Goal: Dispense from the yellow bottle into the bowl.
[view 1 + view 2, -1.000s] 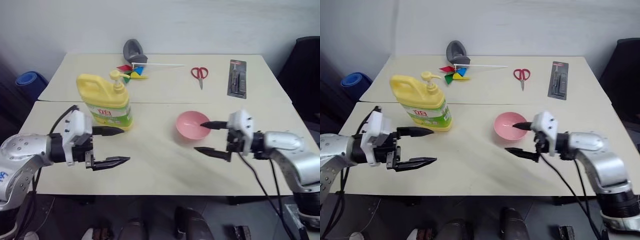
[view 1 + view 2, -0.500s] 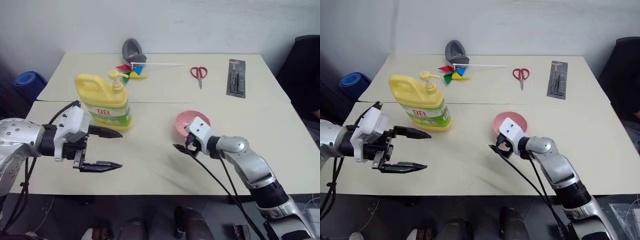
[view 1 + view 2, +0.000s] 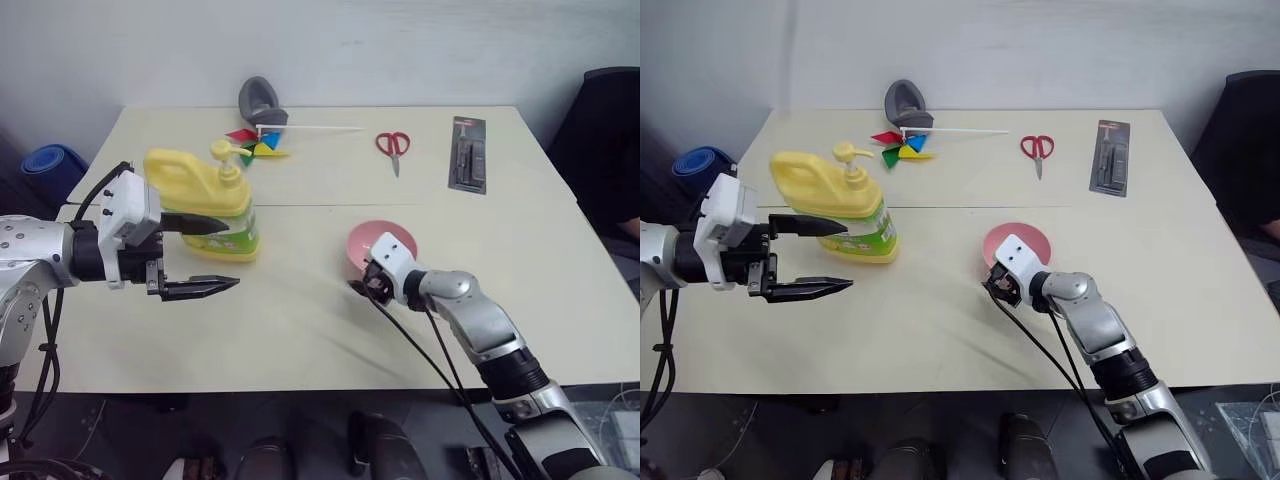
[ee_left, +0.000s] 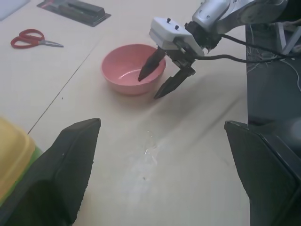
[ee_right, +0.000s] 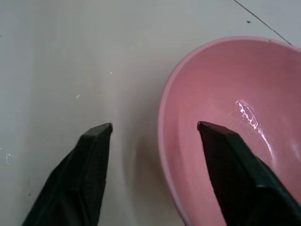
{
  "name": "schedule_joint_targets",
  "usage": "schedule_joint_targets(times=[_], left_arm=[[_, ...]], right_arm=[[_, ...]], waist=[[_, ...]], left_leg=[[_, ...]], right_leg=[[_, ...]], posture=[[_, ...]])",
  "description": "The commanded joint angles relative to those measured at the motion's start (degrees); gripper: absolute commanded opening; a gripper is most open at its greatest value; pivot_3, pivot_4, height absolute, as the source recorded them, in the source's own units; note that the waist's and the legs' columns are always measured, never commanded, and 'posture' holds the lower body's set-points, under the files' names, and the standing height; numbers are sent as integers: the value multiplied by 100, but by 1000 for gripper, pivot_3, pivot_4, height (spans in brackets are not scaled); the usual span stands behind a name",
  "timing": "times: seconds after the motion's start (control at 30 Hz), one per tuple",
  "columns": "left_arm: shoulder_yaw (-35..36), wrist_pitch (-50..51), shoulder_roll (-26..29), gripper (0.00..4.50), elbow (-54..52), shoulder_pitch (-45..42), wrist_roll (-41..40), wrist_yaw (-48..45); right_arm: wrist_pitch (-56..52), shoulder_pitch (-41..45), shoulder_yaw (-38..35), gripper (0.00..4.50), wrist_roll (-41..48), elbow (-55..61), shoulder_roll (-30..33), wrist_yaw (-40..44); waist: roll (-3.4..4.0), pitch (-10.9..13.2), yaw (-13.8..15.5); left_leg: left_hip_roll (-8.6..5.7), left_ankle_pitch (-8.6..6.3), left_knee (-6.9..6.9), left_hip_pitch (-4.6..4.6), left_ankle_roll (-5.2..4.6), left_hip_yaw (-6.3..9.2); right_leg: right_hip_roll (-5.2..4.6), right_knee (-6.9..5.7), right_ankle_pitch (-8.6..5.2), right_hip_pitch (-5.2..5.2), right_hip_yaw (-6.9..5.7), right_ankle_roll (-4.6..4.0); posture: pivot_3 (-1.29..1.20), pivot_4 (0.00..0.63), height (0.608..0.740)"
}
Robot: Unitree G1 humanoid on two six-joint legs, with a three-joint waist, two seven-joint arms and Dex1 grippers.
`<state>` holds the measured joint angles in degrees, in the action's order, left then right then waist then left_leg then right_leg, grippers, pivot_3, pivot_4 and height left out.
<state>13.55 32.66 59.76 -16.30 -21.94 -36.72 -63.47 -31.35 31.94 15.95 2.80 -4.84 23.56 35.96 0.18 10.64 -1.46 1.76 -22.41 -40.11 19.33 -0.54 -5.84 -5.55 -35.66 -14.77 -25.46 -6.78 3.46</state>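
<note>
Small smooth pink bowl (image 3: 381, 246) centre-right: light, slippery; right gripper (image 5: 155, 134) part-open, straddling its near-left rim. Squat yellow plastic pump jug (image 3: 203, 196) left: probably heavy; left gripper (image 3: 215, 256) wide open beside it.

two pale tables (image 3: 330, 330) edge to edge before a white wall (image 3: 400, 50)

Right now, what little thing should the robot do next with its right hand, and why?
Probably close the right hand on the pink bowl. Its fingers straddle the bowl's near rim, one inside and one outside, with a gap on both sides, so pinching the rim would steady the bowl before the yellow bottle is pumped.
</note>
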Motion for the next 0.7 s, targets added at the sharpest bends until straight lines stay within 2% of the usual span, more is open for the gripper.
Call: schedule_joint_targets(times=[0.03,0.07,0.23,0.33,0.43,0.7], left_arm=[[174,-145,55,4500,-137,51,72,-1],[189,-134,59,4500,-147,47,58,1],[221,-96,40,4500,-140,-43,24,71],[225,-112,33,4500,-123,-26,40,84],[233,-100,10,4500,-127,-9,24,121],[423,185,-108,4500,51,-367,-254,423]], right_arm=[[227,178,-67,1860,-96,-159,-70,-33],[256,189,-64,1524,-123,-235,-86,-42],[433,189,-15,1524,-246,-311,-105,20],[485,155,-28,903,-284,-247,-83,57],[614,107,8,12,-394,-237,-40,74],[880,362,155,12,-675,-234,-29,254]], waist=[[0,0,-15],[0,0,-18],[0,0,-21],[0,0,-21],[-2,-1,-23],[-3,-1,-24]], left_leg=[[0,0,0,-1,0,0],[1,0,0,-2,0,0],[2,0,1,0,0,-1],[2,0,1,0,0,0],[2,0,0,-2,0,-1],[2,0,0,-3,0,-3]], right_leg=[[0,0,0,0,1,0],[0,0,0,0,0,0],[-1,1,0,-2,0,0],[-2,1,0,-1,1,0],[-2,-1,0,-2,3,0],[-2,-3,0,-1,6,0]], posture=[[0,150,740],[0,150,740],[0,150,740],[0,150,740],[0,150,740],[0,150,740]])
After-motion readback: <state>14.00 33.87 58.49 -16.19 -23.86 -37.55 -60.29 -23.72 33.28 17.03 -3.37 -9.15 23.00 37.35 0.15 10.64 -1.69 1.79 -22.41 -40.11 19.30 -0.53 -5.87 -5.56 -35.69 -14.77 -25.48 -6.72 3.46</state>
